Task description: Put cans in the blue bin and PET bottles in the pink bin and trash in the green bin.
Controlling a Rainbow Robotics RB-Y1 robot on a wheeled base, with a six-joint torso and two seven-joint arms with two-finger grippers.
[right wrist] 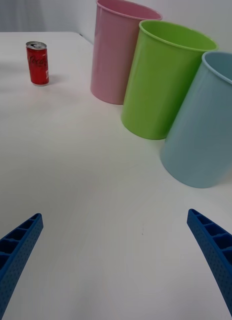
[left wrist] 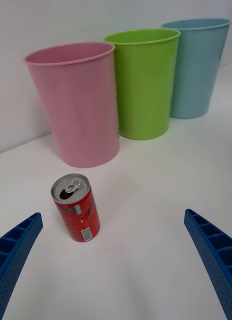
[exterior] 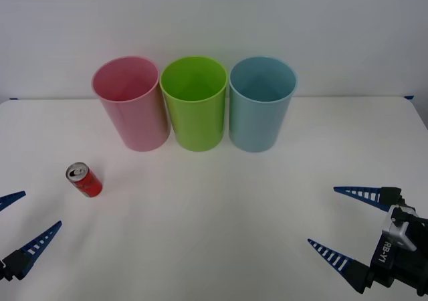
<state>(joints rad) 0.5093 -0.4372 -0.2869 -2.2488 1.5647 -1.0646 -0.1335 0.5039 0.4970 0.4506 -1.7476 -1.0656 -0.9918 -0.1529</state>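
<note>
One small red drink can [exterior: 84, 179] with a silver top stands upright on the white table [exterior: 214, 234], in front of the tall pink plastic bin [exterior: 130, 104]. Likely light, stiff and slick; grip its mid-wall. The left gripper [exterior: 17, 231] nearby and the right gripper [exterior: 348, 224] both have fingers spread.

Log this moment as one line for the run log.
can: upright on table, front of pink bin | left gripper: open, near can | right gripper: open, idle | bins: nothing seen inside
</note>
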